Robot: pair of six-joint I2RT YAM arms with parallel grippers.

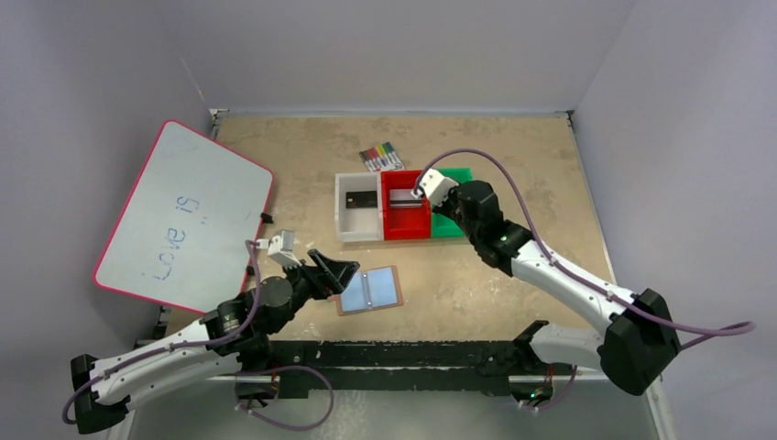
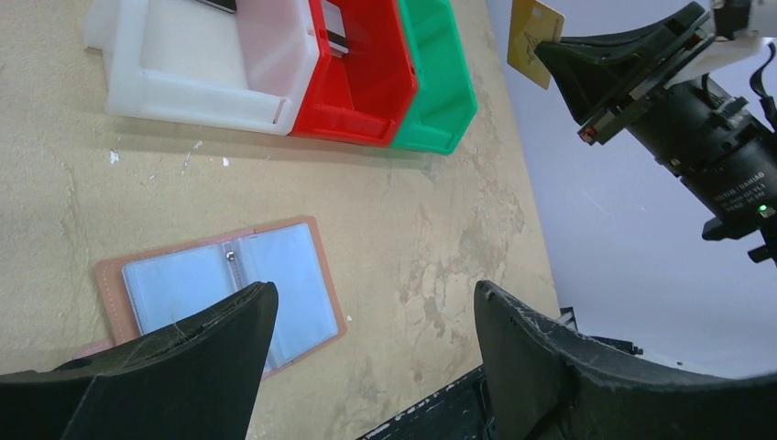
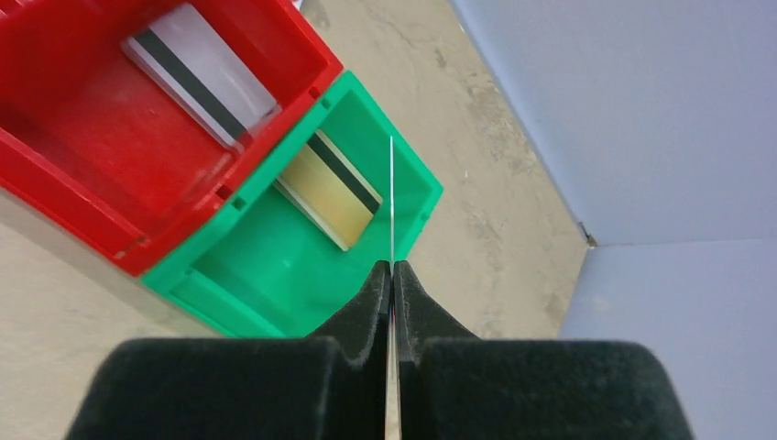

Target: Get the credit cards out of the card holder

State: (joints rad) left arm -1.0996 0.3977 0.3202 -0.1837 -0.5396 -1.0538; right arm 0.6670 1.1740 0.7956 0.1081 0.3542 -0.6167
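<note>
Your right gripper (image 3: 392, 270) is pinching a gold credit card (image 2: 534, 41) edge-on above the green bin (image 3: 275, 266), where a second gold card (image 3: 330, 197) is lying. Your left gripper (image 2: 376, 298) is hovering with its jaws spread wide, holding nothing, at the edge of the card holder (image 2: 183, 280), which is lying open on the table (image 2: 431, 229).

The beige table surface (image 2: 412, 211) looks matt and scuffed. The white bin (image 2: 183, 69), red bin (image 2: 366, 87) and green bin (image 2: 444, 87) are glossy plastic. The tan bifold card holder (image 2: 275, 275) has shiny clear pockets.
</note>
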